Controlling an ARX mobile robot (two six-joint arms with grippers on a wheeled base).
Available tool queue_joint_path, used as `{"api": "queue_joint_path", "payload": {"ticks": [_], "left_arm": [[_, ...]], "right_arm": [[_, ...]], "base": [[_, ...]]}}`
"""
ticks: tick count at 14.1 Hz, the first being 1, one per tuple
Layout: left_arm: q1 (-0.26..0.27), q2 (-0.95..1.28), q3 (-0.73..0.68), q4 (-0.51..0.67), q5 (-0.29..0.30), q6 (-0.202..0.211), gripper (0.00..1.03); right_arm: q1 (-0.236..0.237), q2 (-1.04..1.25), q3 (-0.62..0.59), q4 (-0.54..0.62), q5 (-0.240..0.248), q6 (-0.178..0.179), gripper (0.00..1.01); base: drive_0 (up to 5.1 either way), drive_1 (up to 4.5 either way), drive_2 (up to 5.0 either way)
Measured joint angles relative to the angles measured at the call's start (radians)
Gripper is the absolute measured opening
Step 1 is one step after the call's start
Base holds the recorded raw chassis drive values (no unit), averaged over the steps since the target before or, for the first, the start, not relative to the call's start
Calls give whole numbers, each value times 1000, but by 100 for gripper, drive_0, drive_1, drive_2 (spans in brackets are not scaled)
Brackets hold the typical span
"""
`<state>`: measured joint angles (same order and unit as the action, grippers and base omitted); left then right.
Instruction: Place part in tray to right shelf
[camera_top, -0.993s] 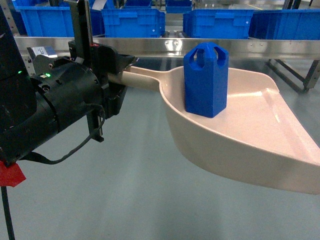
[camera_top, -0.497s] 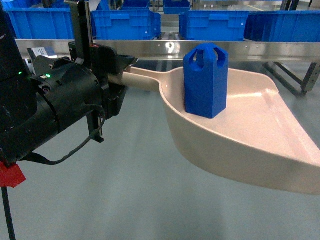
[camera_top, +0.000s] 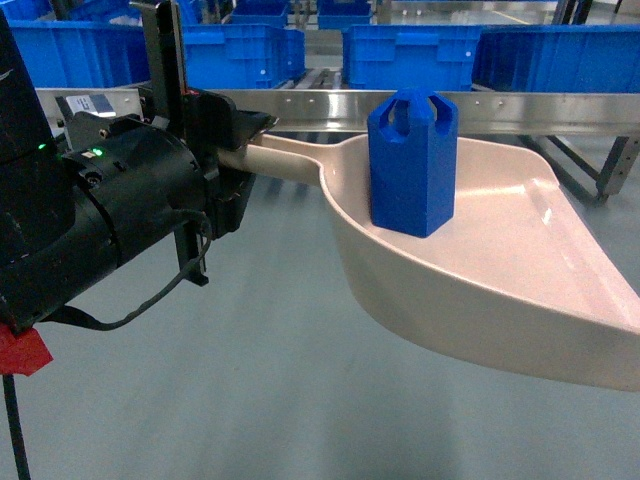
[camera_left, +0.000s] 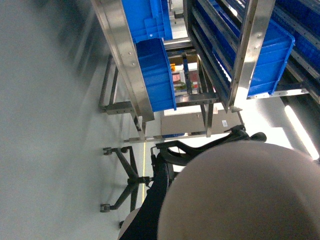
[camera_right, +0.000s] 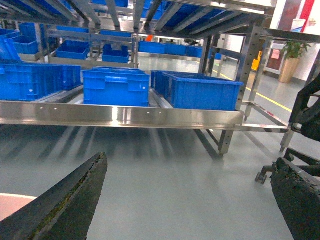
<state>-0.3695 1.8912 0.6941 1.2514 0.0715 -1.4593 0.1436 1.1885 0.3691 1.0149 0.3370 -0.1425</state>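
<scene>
Before the right shelf, left jaws pinch the tray handle; part upright; right jaws spread.

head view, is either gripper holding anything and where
The left gripper holds the tray by the end of its long handle. The right gripper is open and empty.

1. The part stands upright inside the tray, a bright-blue jerrycan-shaped block with a cut-out handle on top; it sits at the tray's deep, rounded end, near where the handle joins.
2. The tray is a beige-pink dustpan-shaped scoop with raised sides; it hangs above the grey floor, its straight handle pointing left, its wide lip opening right.
3. The right shelf runs some way behind the tray; its shiny steel front rail spans the head view, blue crates sitting on it.
</scene>
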Motion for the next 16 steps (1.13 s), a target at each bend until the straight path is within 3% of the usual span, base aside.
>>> {"api": "queue_joint_path", "payload": {"ticks": [16], "left_arm": [[5, 0, 0, 5, -5, 0, 13]], "right_arm": [[0, 0, 0, 1, 0, 0, 98]], "base": [[-172, -172, -172]]}}
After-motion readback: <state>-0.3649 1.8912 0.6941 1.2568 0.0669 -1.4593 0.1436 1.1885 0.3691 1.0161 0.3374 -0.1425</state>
